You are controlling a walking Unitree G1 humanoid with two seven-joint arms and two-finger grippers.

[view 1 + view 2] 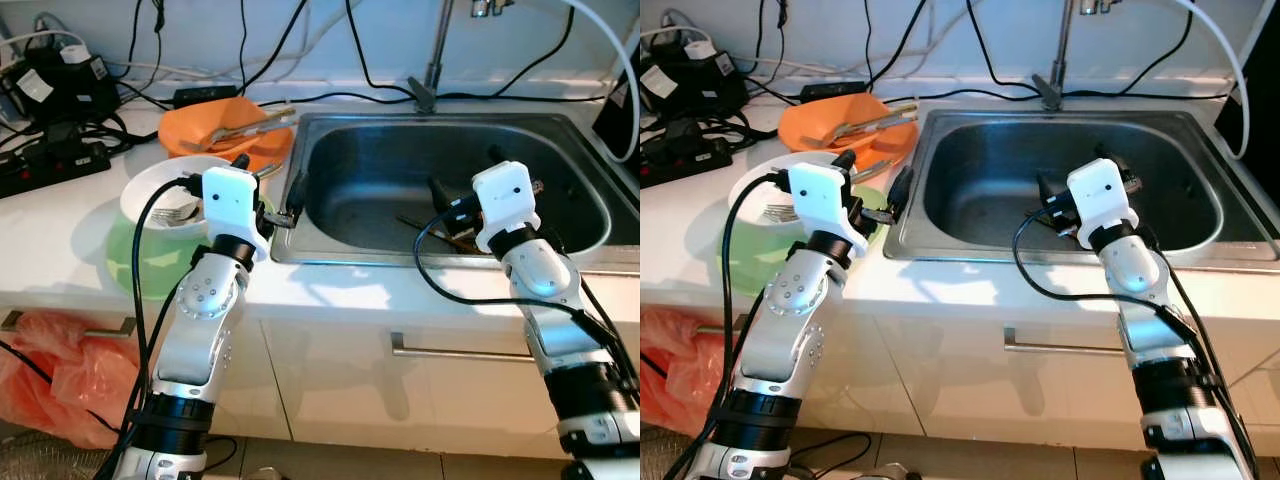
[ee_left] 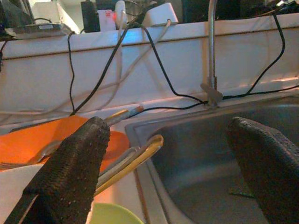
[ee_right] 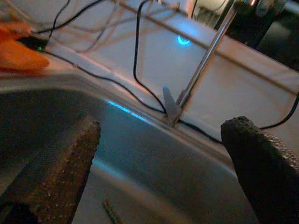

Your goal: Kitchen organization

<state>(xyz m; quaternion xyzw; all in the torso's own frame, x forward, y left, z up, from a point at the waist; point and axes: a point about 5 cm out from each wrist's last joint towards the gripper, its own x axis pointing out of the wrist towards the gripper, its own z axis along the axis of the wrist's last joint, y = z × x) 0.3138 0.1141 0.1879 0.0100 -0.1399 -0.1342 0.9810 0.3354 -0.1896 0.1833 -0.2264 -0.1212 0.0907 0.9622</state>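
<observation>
We see a white table [image 1: 60,215] w/ a steel sink [image 1: 330,225] set into it. Left of the sink, near the back edge, sits an orange plate [image 1: 195,130] w/ utensils [image 1: 240,125] on it; a white bowl [image 1: 150,180] w/ a fork [image 1: 175,213] sits in front of it, on a green bowl [image 1: 135,262] by the front edge. Left claw [image 2: 170,163] hangs over the sink's left rim, fingers spread, nothing between. Right claw [image 3: 159,172] is over the basin, also spread, empty. A few utensils [image 1: 440,232] lie on the sink floor.
</observation>
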